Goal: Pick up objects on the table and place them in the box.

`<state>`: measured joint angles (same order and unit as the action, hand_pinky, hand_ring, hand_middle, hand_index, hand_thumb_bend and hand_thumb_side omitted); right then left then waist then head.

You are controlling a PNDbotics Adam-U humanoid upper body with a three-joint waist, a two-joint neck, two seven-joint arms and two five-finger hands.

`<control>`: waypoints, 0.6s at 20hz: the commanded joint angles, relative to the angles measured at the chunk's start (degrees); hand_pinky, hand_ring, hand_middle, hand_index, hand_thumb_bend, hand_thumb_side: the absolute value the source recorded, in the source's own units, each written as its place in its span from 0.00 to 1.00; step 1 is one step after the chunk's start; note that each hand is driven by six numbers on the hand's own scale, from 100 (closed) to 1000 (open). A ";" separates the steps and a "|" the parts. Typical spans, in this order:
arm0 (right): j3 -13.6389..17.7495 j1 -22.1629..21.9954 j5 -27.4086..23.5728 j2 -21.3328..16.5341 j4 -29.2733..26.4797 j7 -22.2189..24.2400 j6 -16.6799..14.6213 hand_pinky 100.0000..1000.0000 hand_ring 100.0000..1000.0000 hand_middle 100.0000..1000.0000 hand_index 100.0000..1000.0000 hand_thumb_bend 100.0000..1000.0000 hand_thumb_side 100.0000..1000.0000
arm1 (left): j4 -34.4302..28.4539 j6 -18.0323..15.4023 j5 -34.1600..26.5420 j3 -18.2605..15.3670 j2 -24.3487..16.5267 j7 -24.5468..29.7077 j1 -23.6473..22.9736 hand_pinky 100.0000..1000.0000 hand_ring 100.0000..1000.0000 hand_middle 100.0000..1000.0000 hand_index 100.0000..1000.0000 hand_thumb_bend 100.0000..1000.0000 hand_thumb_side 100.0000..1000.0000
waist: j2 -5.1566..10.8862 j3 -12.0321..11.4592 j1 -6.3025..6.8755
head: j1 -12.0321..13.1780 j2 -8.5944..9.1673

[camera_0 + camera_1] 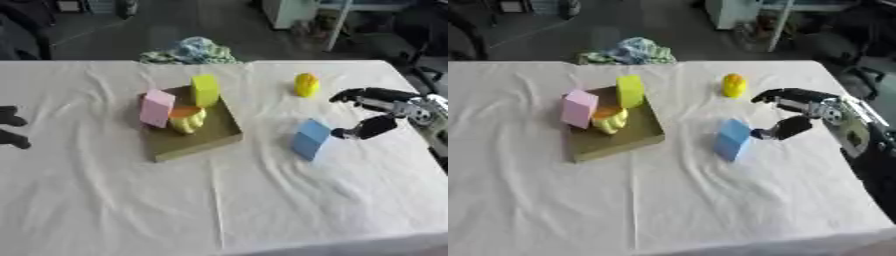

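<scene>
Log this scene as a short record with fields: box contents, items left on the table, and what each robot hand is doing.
box: brown box on the white cloth, left of centre
in box: pink block, yellow-green block, yellow and orange item
on table: blue block, small yellow object
right robot hand: open, thumb at the blue block's right side, fingers above
left robot hand: only dark fingers at the left edge

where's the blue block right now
The blue block stands on the white tablecloth, right of the box, with the right hand open just beside it.
</scene>
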<state>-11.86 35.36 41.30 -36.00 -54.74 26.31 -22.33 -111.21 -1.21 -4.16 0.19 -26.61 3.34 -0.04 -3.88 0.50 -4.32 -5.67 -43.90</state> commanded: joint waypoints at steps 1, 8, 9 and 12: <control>1.39 1.53 1.51 -0.85 0.86 -0.22 -0.70 0.85 0.96 0.96 1.00 0.45 0.57 | -0.40 0.03 0.31 -0.38 -0.16 0.56 0.17 0.65 0.46 0.58 0.76 0.20 0.79 | 1.09 -0.02 0.64 | 0.07 -0.22; 1.75 2.09 2.20 0.45 1.76 -1.12 -1.11 0.85 0.96 0.95 1.00 0.43 0.57 | -0.24 0.14 0.58 -0.25 0.13 1.08 0.23 0.65 0.46 0.58 0.76 0.20 0.79 | 1.02 -0.03 0.78 | -0.01 -0.22; 1.76 2.10 2.22 0.47 1.80 -1.15 -1.14 0.85 0.96 0.95 1.00 0.43 0.57 | -0.24 0.14 0.59 -0.25 0.13 1.09 0.23 0.65 0.46 0.58 0.76 0.20 0.79 | 1.02 -0.03 0.78 | -0.01 -0.22; 1.01 2.68 1.31 1.55 1.08 -0.62 -1.89 0.84 0.94 0.94 1.00 0.40 0.57 | -0.06 0.27 0.75 -0.18 0.28 1.31 0.21 0.65 0.46 0.58 0.76 0.19 0.80 | 0.91 -0.12 0.88 | -0.22 -0.22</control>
<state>-11.05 36.75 43.09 -33.41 -52.91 25.64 -23.85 -110.81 -0.91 -3.71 0.20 -25.93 4.43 -0.06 -3.88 0.37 -4.31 -5.73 -43.90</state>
